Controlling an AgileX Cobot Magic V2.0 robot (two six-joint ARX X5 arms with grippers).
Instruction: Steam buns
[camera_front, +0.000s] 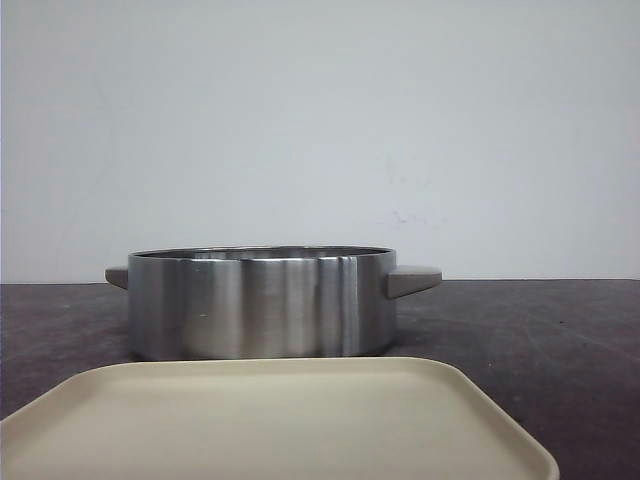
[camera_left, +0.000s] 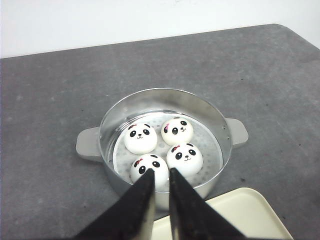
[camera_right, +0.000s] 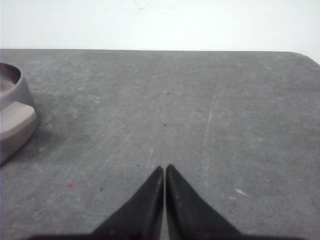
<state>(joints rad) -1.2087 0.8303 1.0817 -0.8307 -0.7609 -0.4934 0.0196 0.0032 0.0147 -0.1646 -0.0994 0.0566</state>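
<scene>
Four white panda-face buns sit inside a steel steamer pot (camera_left: 223, 127) on its perforated insert: one bun (camera_left: 140, 138), a second (camera_left: 177, 130), a third (camera_left: 185, 157) and a fourth (camera_left: 149, 167). My left gripper (camera_left: 161, 172) hangs above the pot's near rim, over the fourth bun, with its jaws a narrow gap apart and nothing between them. My right gripper (camera_right: 164, 168) is shut and empty over bare table, well to the side of the pot's handle (camera_right: 15, 117). In the front view the pot (camera_front: 260, 305) hides the buns, and neither gripper shows.
A cream rectangular tray (camera_front: 270, 420) lies on the dark grey table in front of the pot; its corner also shows in the left wrist view (camera_left: 250, 215). A white wall stands behind the table's far edge.
</scene>
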